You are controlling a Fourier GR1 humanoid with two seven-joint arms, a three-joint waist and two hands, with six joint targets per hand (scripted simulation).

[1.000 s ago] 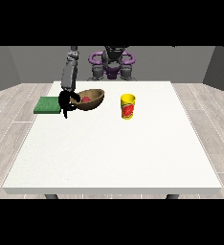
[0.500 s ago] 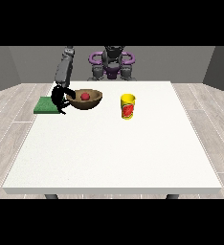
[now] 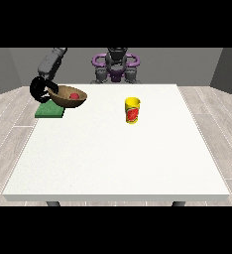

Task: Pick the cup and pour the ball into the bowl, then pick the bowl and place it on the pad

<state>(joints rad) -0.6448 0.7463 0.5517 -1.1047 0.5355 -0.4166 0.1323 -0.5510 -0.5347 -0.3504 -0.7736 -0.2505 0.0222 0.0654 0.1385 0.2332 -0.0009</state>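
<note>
A brown bowl [image 3: 67, 96] with a red ball [image 3: 75, 95] inside hangs tilted above the table's far left, partly over the green pad [image 3: 49, 111]. The hand at the view's left [image 3: 40, 90] holds the bowl by its left rim, fingers curled round it. A yellow cup [image 3: 132, 110] with a red label stands upright near the table's middle back. The other hand does not show anywhere in the view.
The white table [image 3: 118, 158] stretches wide toward the camera. The robot's torso [image 3: 116, 67] stands behind the far edge. The pad lies at the table's far left corner, close to the edge.
The hand at the view's left has lifted the bowl with the ball and carried it leftward, so it now hangs over the pad's right part.
</note>
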